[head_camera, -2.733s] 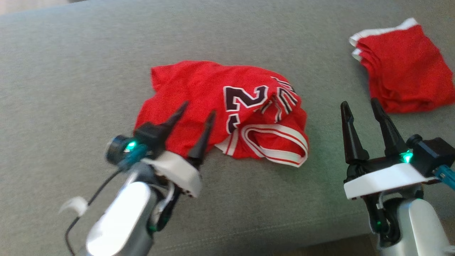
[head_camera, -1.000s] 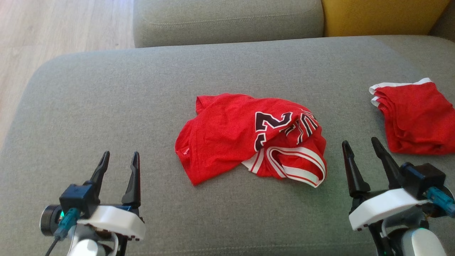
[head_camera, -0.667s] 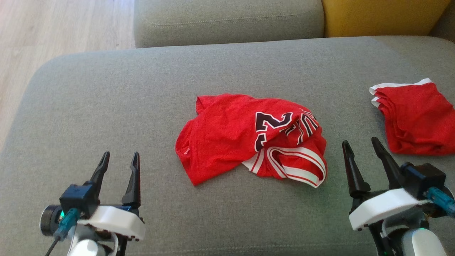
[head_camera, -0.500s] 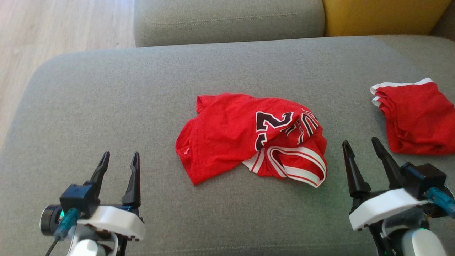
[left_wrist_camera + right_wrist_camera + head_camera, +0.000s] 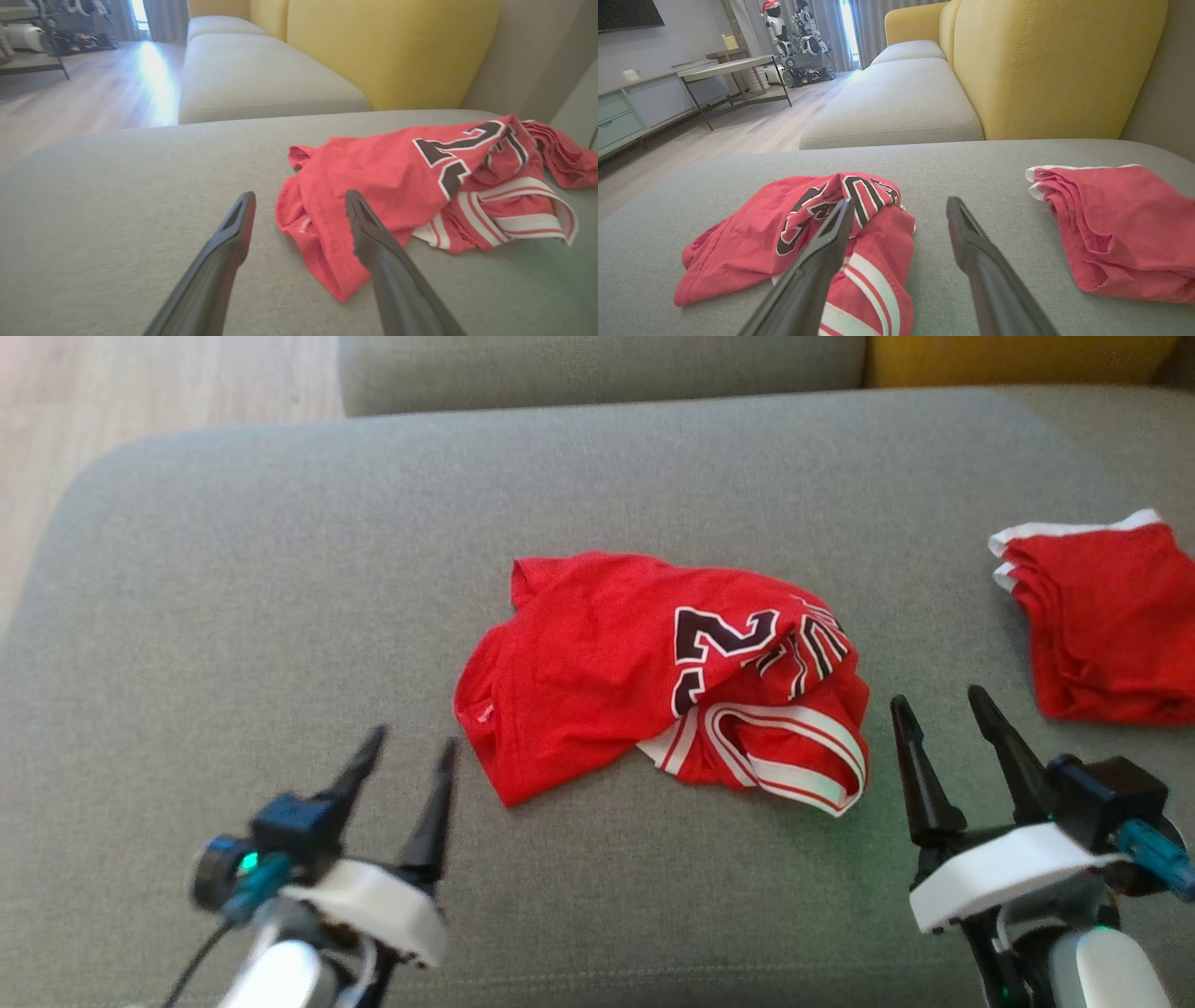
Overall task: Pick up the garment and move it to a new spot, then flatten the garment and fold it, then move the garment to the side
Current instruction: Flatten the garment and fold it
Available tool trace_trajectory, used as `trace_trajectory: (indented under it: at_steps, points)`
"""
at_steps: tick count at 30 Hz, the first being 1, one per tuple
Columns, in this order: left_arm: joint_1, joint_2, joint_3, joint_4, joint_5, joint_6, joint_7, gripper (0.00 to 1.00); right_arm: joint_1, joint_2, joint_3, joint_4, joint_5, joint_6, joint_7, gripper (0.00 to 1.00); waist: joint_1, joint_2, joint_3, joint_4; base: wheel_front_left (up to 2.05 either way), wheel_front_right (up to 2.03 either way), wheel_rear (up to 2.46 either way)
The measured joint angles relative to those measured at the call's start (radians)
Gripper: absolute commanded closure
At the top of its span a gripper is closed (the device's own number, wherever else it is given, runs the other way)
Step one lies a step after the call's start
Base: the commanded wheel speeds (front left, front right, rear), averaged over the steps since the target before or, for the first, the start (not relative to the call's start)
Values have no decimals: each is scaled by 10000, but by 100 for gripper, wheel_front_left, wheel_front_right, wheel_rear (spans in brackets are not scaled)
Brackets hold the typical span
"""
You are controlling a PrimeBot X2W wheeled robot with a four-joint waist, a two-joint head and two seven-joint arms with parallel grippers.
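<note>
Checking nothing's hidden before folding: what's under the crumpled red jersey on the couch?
The jersey rests on the grey couch cushion, and its own white-striped trim pokes out beneath the numbered fold. Anything under the bunched cloth is covered.

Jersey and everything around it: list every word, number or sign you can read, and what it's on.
"2": dark digit on the crumpled red jersey; the next digit is half hidden, unreadable.
Letters on its bunched fold: unreadable.
White tag: too small.
Folded red garment: none.
</note>
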Motion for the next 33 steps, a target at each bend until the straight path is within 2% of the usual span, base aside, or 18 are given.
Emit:
trace_trajectory:
  at_steps: [8, 18, 19, 20, 21, 22, 23, 29, 33]
  points:
    - [-758, -566, -867, 1494, -125, -943, 535, 0, -446, 0, 119, 13, 2, 0, -44, 0, 0, 0, 763, -210, 0, 0, 0]
    - [-1332, -761, -1032, 2698, -531, -1475, 717, 0, -730, 0, 117, 98, 17, 0, -176, 0, 0, 0, 1315, -490, 0, 0, 0]
    - [-1369, -780, -1072, 2765, -571, -1565, 796, 6, -729, 0, 117, 105, 17, 0, -178, 0, 0, 0, 1340, -501, 0, 0, 0]
    - [-1387, -807, -1087, 2823, -623, -1624, 809, 34, -731, -2, 105, 113, 17, 0, -199, 0, 0, 0, 1362, -505, 0, 0, 0]
    - [-1393, -811, -1097, 2876, -629, -1636, 825, 55, -737, -2, 107, 132, 19, 0, -259, 0, 0, 0, 1378, -509, 0, 0, 0]
    - [-1399, -809, -1097, 2928, -629, -1643, 823, 86, -753, 0, 111, 148, 33, 0, -265, 0, 0, 0, 1391, -515, 0, 0, 0]
    - [-1411, -805, -1097, 2966, -629, -1647, 823, 100, -768, 0, 111, 153, 65, 0, -265, 0, 0, 0, 1401, -521, 0, 0, 0]
    - [-1745, -805, -1101, 2857, -629, -1810, 443, 100, -968, -2, 77, 192, 105, 0, -355, 0, 0, 0, 1390, -523, 0, 0, 0]
    - [-1786, -763, -1097, 1931, -616, -1804, 203, 100, -949, 0, -52, 221, 186, 0, -355, 0, 0, 0, 1282, -444, 0, 0, 0]
